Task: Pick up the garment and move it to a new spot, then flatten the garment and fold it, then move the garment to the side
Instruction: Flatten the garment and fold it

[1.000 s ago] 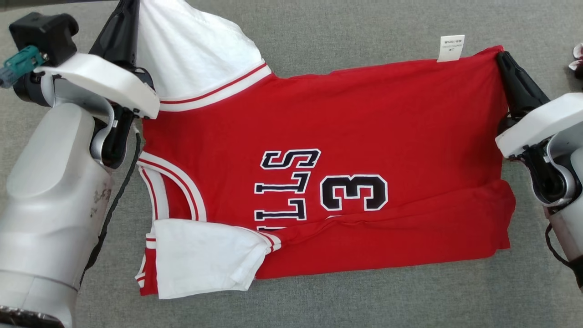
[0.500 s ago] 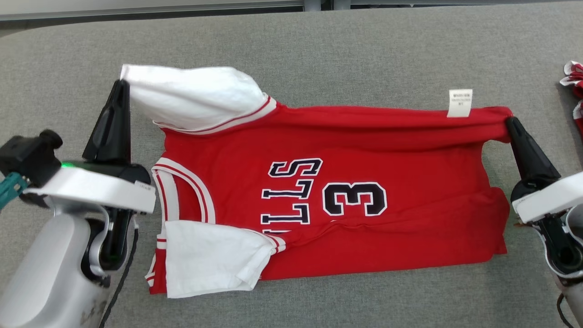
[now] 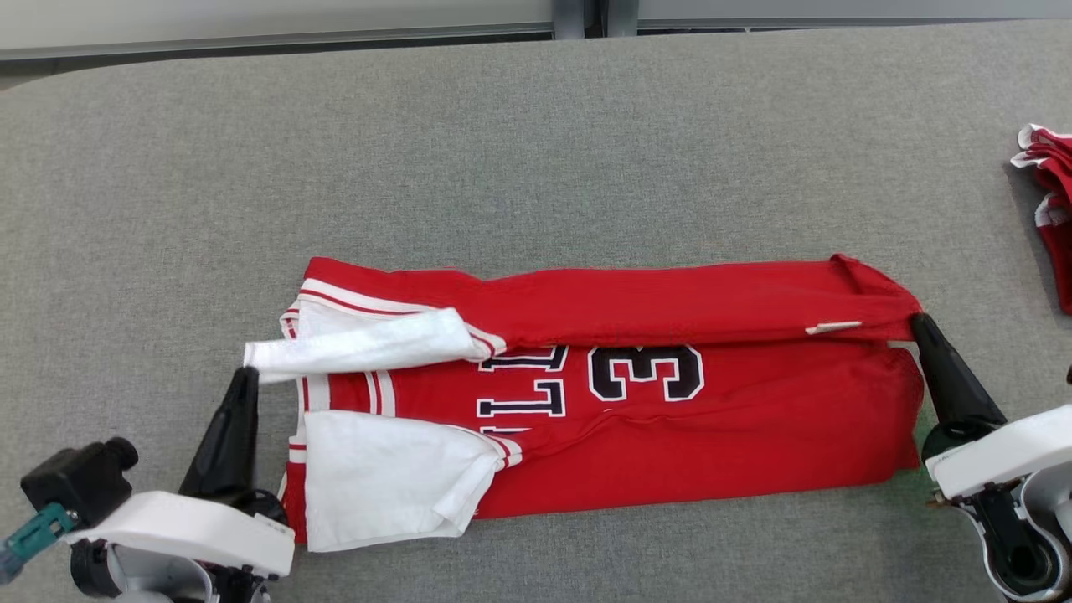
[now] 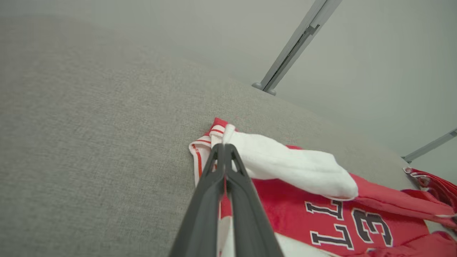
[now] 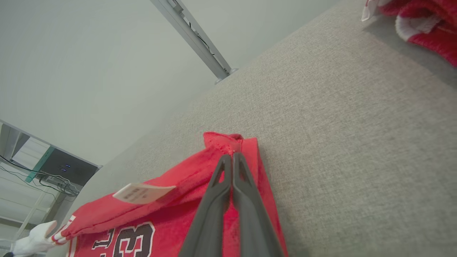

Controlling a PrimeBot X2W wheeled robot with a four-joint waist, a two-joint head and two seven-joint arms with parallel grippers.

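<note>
The garment (image 3: pixel 670 435) is a red jersey with white sleeves and a black 3, lying sideways on the grey table (image 3: pixel 502 167). Its far long edge is folded over toward me in a red band (image 3: pixel 653 306). My left gripper (image 3: pixel 249 371) is shut on the tip of the white sleeve (image 3: pixel 368 347) at the jersey's left end; in the left wrist view its fingers (image 4: pixel 225 167) pinch that sleeve (image 4: pixel 292 167). My right gripper (image 3: pixel 917 318) is shut on the red hem corner (image 5: pixel 232 142) at the right end, beside the white label (image 5: pixel 142 192).
More red and white cloth (image 3: pixel 1051 209) lies at the table's right edge, also seen as a heap (image 5: pixel 421 25) in the right wrist view. Bare grey table stretches behind the jersey up to the far edge, where a grey post (image 3: pixel 578 17) stands.
Both grippers have pulled the jersey's far edge toward me, laying it over the front, so the letters are partly covered and the label has tipped over. The head camera has also shifted.
</note>
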